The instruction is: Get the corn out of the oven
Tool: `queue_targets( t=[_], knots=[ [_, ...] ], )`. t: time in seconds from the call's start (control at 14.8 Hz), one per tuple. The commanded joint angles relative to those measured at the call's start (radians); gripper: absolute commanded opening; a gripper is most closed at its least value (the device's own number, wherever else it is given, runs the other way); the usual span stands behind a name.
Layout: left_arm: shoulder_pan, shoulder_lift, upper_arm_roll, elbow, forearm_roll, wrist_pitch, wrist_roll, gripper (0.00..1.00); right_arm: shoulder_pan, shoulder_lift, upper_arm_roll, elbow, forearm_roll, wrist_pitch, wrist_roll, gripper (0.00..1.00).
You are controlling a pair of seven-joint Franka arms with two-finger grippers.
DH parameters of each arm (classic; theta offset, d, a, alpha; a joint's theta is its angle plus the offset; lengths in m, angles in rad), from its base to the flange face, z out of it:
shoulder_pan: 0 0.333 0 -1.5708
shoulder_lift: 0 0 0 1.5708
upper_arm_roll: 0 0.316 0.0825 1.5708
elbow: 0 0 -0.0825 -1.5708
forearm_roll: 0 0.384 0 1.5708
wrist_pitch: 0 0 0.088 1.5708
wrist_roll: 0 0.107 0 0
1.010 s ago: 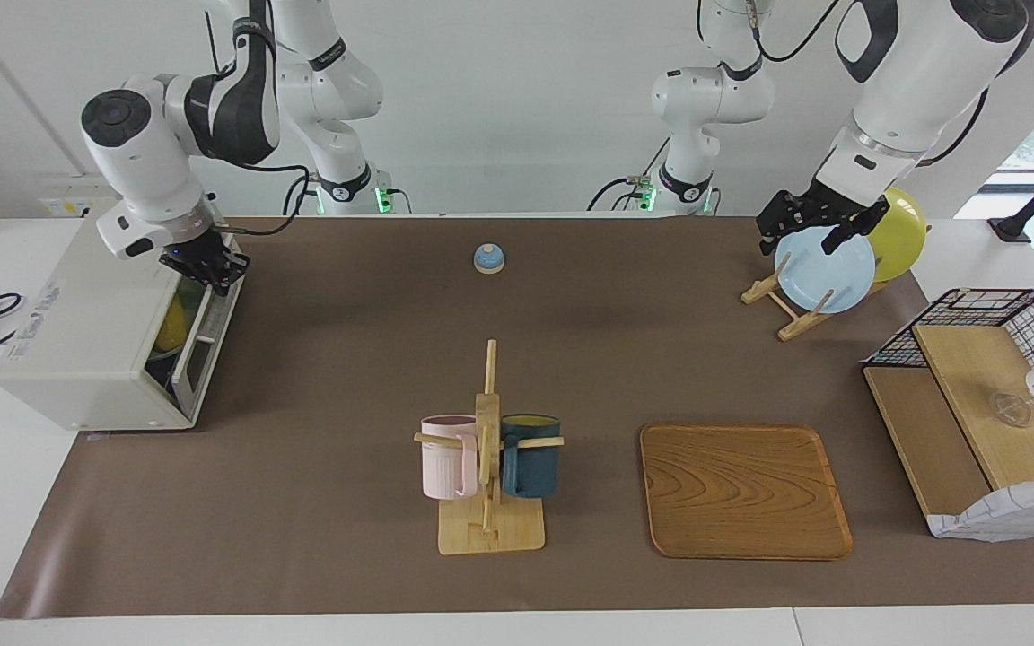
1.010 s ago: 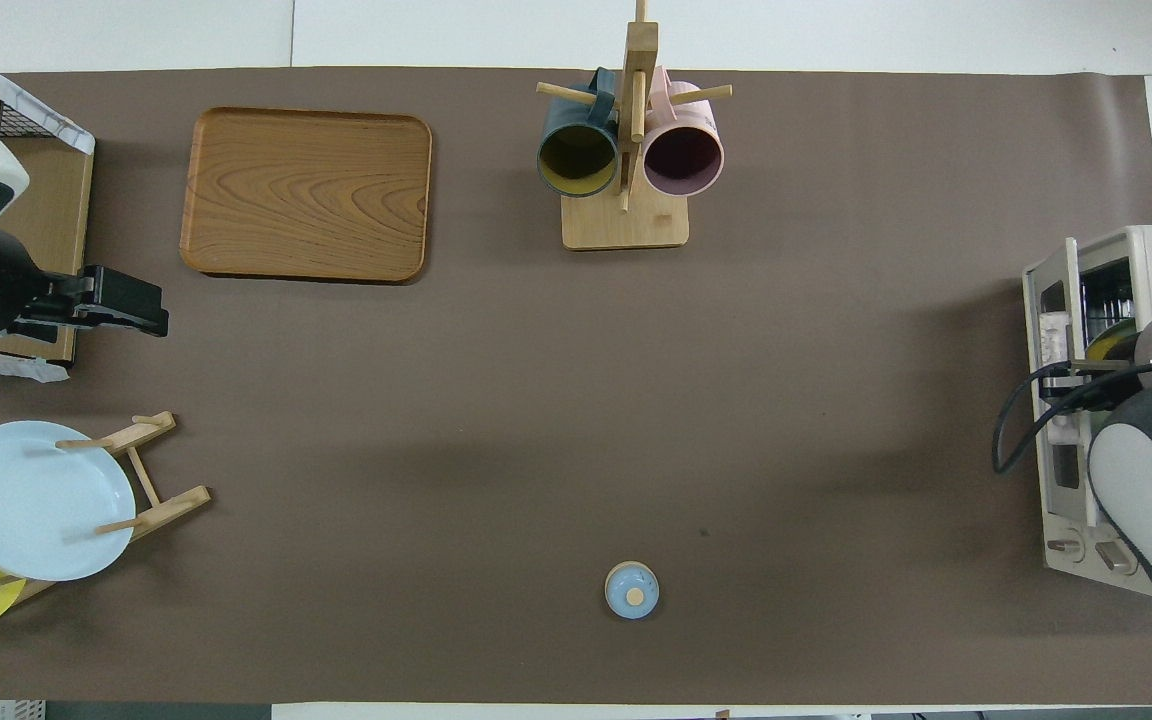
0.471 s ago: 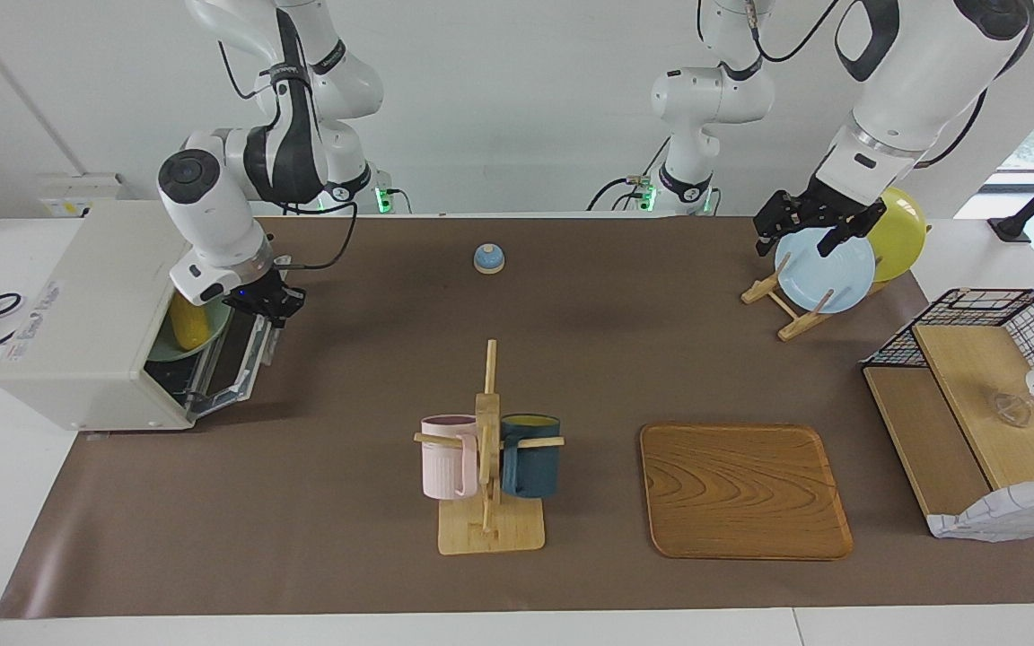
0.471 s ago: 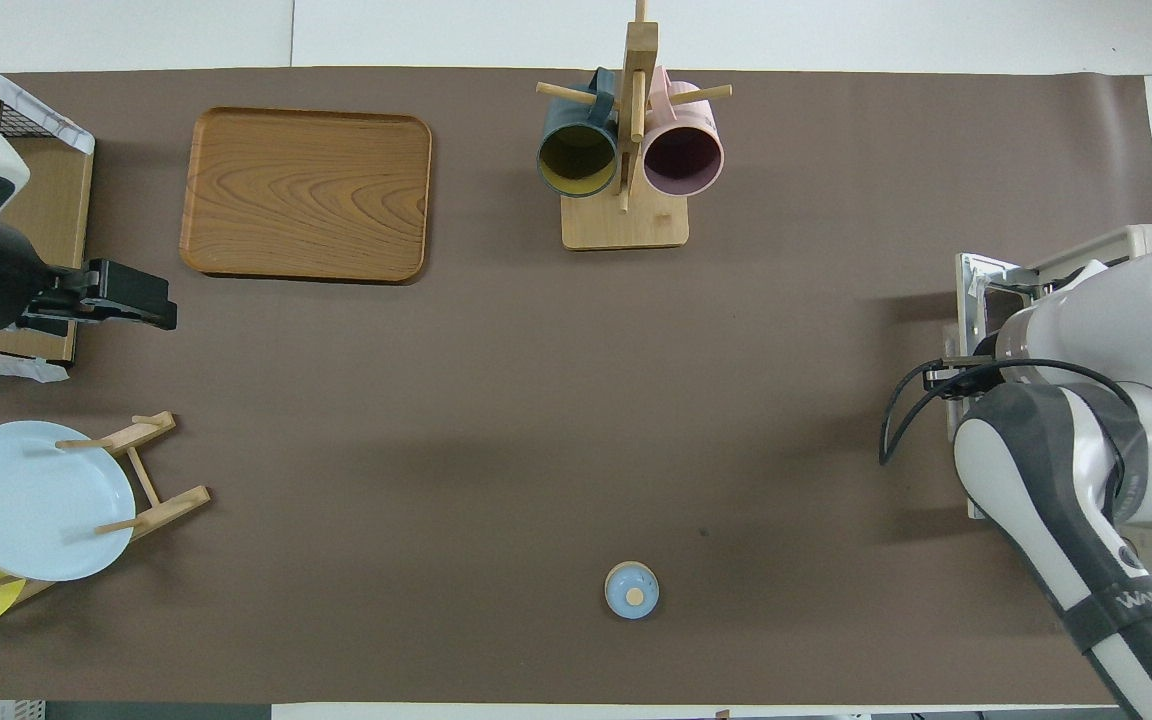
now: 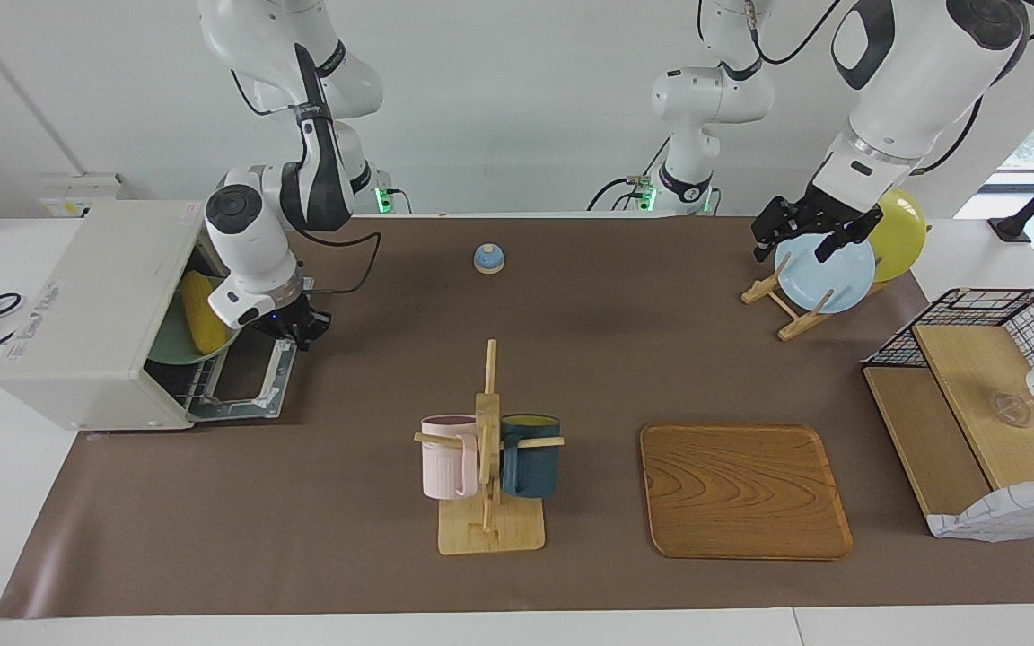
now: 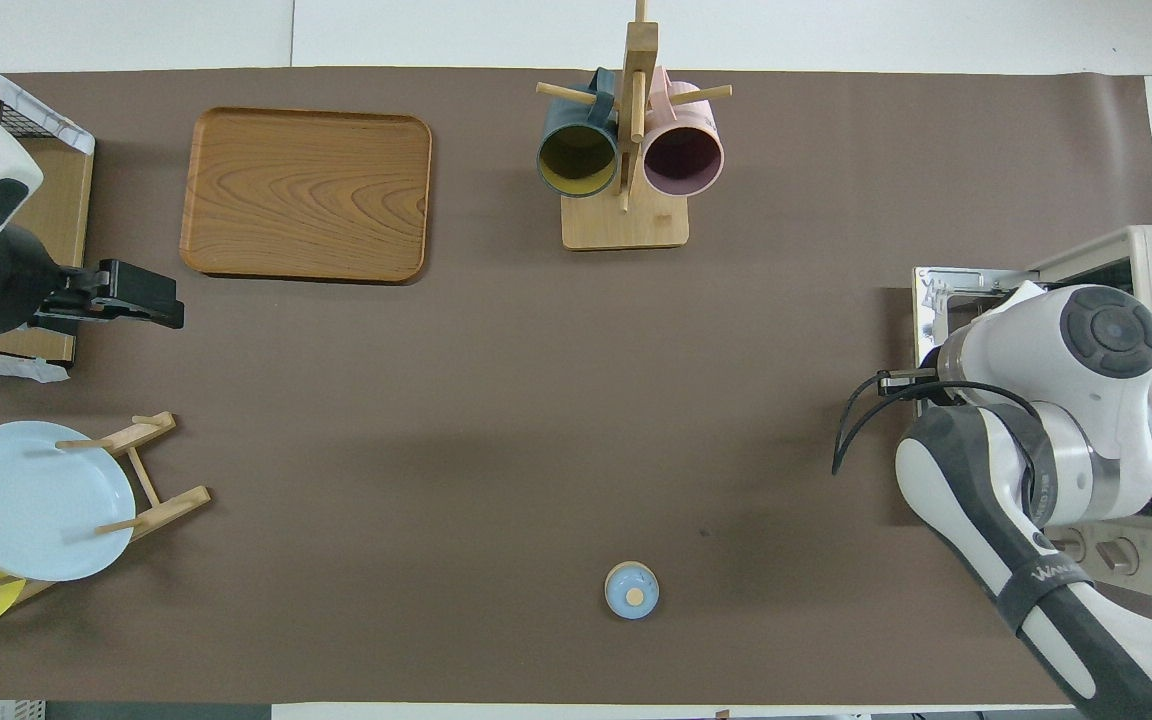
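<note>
Door (image 5: 243, 381) now down; corn (image 5: 200, 311) inside, beside right jaws.

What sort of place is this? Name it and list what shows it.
Most likely a robotics lab staged as a kitchen counter. A toaster oven stands open with corn inside, mugs hang on a wooden mug tree, and plates sit in a rack, all on a brown mat between two robot arms.

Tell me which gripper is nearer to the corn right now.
The right gripper. It is at the oven's opened door, just in front of the corn lying inside. The left gripper waits high beside the wooden tray at the left arm's end.
</note>
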Motion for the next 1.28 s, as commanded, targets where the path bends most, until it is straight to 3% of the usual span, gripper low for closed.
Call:
queue_targets(
  t=[0.0,0.34,0.61,0.88,0.94,1.01,1.08,1.14,1.21],
  knots=[
    [0.007,-0.018,0.000,-0.030,-0.018,0.030,-0.004,1.00,-0.045,0.052,-0.032,0.011,-0.013,0.052,-0.019,0.00],
    [0.001,-0.015,-0.002,-0.024,-0.018,0.031,-0.001,1.00,-0.023,0.060,-0.023,0.011,0.007,0.052,-0.009,0.00],
    [0.004,-0.015,-0.002,-0.027,-0.018,0.036,-0.003,1.00,0.064,0.060,-0.023,0.026,0.125,0.033,0.057,0.00],
    [0.006,-0.017,-0.002,-0.030,-0.018,0.034,-0.001,1.00,0.080,0.046,-0.021,0.120,0.126,-0.100,0.083,0.00],
    [0.006,-0.017,-0.002,-0.030,-0.018,0.034,-0.001,1.00,0.083,0.037,-0.021,0.147,0.113,-0.153,0.086,0.03],
    [0.006,-0.017,-0.002,-0.030,-0.018,0.036,-0.001,1.00,0.086,0.028,-0.023,0.169,0.109,-0.212,0.092,0.16],
    [0.006,-0.017,-0.002,-0.030,-0.024,0.036,-0.001,1.00,0.084,-0.001,-0.028,0.180,0.092,-0.258,0.097,0.23],
    [0.006,-0.017,-0.002,-0.030,-0.024,0.036,-0.001,1.00,0.081,-0.026,-0.028,0.193,0.030,-0.287,0.099,0.28],
    [0.006,-0.017,-0.002,-0.030,-0.025,0.036,-0.003,1.00,0.075,-0.041,-0.026,0.213,-0.055,-0.331,0.105,0.41]
  ],
)
